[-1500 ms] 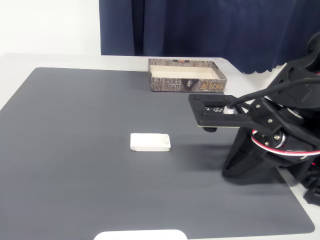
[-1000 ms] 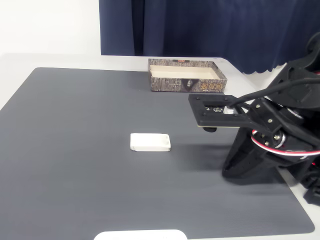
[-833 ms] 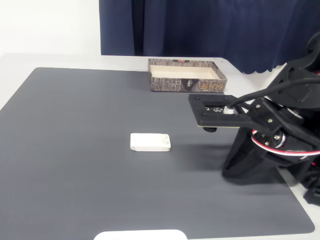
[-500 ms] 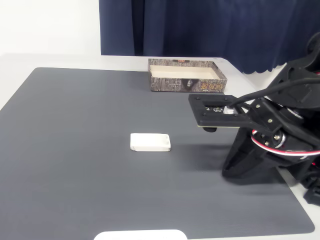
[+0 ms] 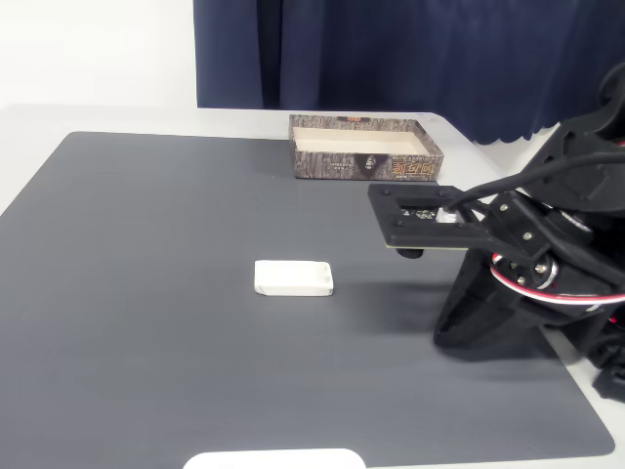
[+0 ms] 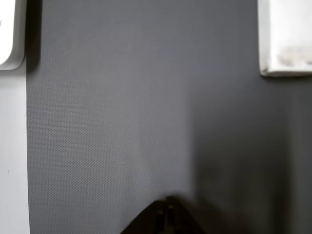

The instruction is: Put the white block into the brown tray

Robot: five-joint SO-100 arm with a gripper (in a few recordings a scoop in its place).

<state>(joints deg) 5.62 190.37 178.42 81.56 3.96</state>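
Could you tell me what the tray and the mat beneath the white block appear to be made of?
The brown tray looks like printed cardboard: thin straight walls, bark pattern outside, matte cream inside. The dark mat looks like a woven or textured fabric-faced pad; the wrist view shows a fine weave. Neither is certain.

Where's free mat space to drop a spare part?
The dark mat is bare left of the white block, also between the block and the brown tray. Crowded at right, where the arm and gripper overhang the mat.
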